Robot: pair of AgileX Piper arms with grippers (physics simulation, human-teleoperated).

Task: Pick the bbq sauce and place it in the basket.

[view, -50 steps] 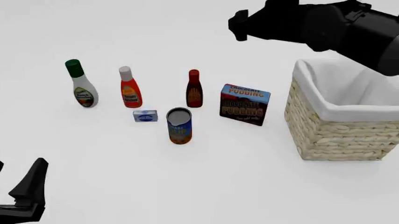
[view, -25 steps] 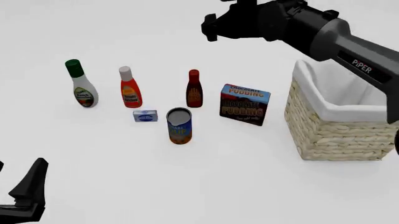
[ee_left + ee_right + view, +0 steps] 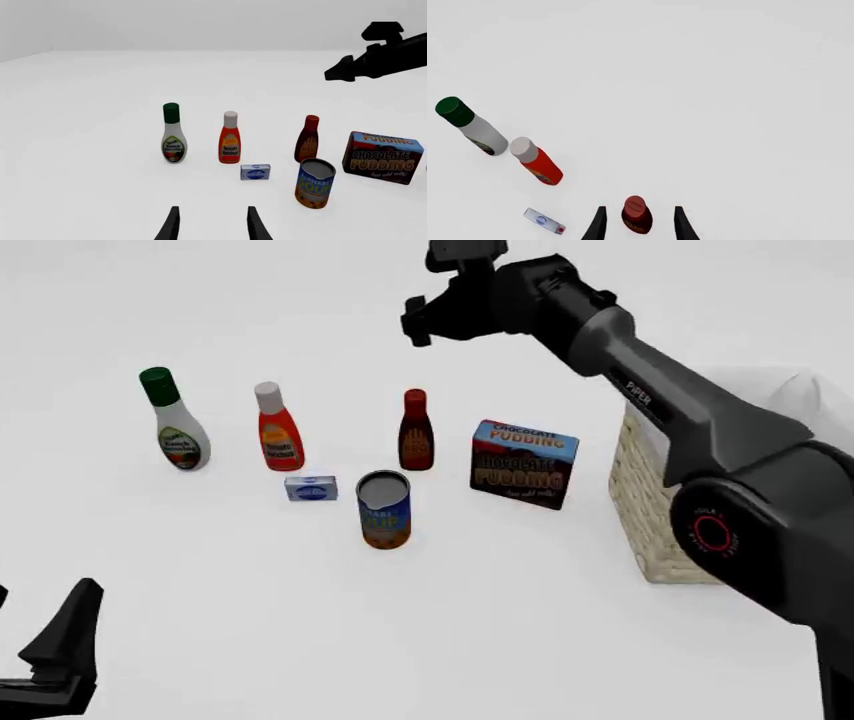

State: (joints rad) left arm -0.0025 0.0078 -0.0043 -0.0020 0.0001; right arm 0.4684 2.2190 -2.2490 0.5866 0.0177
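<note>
While the left hand [image 3: 54,660] waits low at the near left corner of the surface [image 3: 240,610], fingers apart and holding nothing, the row of goods stands untouched further out. Going left to right in the front view: a white bottle with a green cap [image 3: 171,420], an orange-red bottle with a white cap [image 3: 278,428], a little blue-and-white packet [image 3: 311,488] just in front of it, a soup can [image 3: 383,509], then the bbq sauce [image 3: 416,432], upright, dark, red-capped, standing just behind the can and beside a chocolate pudding box [image 3: 523,463]. Furthest right sits the basket [image 3: 641,495], largely hidden by the right arm, with only a strip of its woven wall and a bit of white lining showing.

The right hand [image 3: 430,312] hangs high above and beyond the sauce bottle. Its wrist view looks almost straight down: the red cap sits between the two fingertips [image 3: 598,222], which stand apart with room on either side of the bottle and nothing in their grip.

By my reading the step in hand is the approach: the hand is lined up over the bottle but well above it. The next move calls for a straight descent, keeping the cap centred between the fingers, closing around the neck or upper body, then lifting clear of the can and the pudding box before swinging right to the basket.
</note>
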